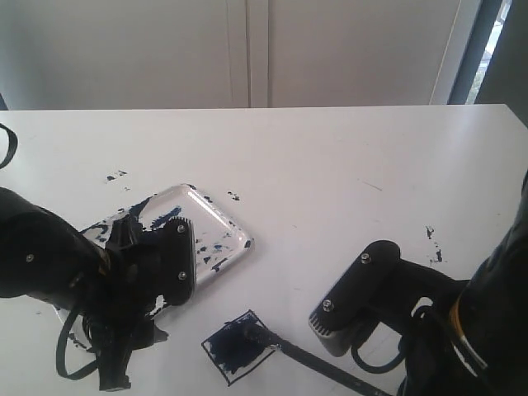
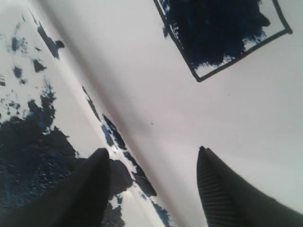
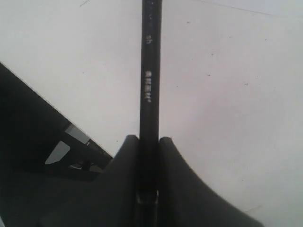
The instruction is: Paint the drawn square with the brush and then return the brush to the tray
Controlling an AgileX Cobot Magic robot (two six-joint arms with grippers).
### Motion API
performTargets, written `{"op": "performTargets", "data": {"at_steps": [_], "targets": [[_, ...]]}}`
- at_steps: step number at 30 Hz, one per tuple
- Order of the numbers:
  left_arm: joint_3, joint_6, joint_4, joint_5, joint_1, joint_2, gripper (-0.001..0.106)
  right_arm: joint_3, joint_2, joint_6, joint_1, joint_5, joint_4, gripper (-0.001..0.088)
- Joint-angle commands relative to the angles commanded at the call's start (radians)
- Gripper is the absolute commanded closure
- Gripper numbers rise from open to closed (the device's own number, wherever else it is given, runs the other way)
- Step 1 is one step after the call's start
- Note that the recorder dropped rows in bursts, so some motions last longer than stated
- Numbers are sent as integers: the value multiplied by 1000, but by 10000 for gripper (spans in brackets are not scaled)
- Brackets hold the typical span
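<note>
Beside the drawn square (image 1: 228,351), right gripper (image 3: 148,140) clamped on brush (image 3: 150,71), left gripper (image 2: 152,150) jaws apart

A white table (image 1: 346,173) fills the lower view, its far edge running beneath a pale wall (image 1: 124,49) with a vertical seam (image 1: 248,49) at 12 o'clock. At 2 o'clock a window (image 1: 497,33) with a dark frame (image 1: 472,58) shows bright daylight; the tabletop is evenly lit.
</note>
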Motion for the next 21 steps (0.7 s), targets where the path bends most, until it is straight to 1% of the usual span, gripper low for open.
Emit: {"op": "performTargets", "data": {"at_steps": [3, 5, 7, 9, 11, 13, 14, 17, 19, 21], "targets": [[0, 96, 0, -8, 0, 2, 467, 0, 0, 0, 0, -4, 0, 868], [0, 153, 0, -41, 0, 9, 467, 0, 0, 0, 0, -7, 0, 868], [0, 161, -12, -83, 0, 15, 467, 0, 0, 0, 0, -9, 0, 868], [0, 150, -34, -90, 0, 19, 467, 0, 0, 0, 0, -9, 0, 868], [0, 150, -113, -73, 0, 19, 481, 0, 0, 0, 0, -9, -2, 868], [0, 150, -219, -45, 0, 19, 504, 0, 0, -3, 0, -11, -2, 868], [0, 150, -249, -33, 0, 19, 507, 0, 0, -3, 0, -11, -2, 868], [0, 150, -401, 48, -2, 19, 506, 0, 0, -3, 0, -11, -2, 868], [0, 189, -474, 111, -15, 19, 494, 0, 0, -3, 0, -11, -2, 868], [0, 211, -515, 135, -42, 19, 471, 0, 0, -5, 0, -11, -2, 868]]}}
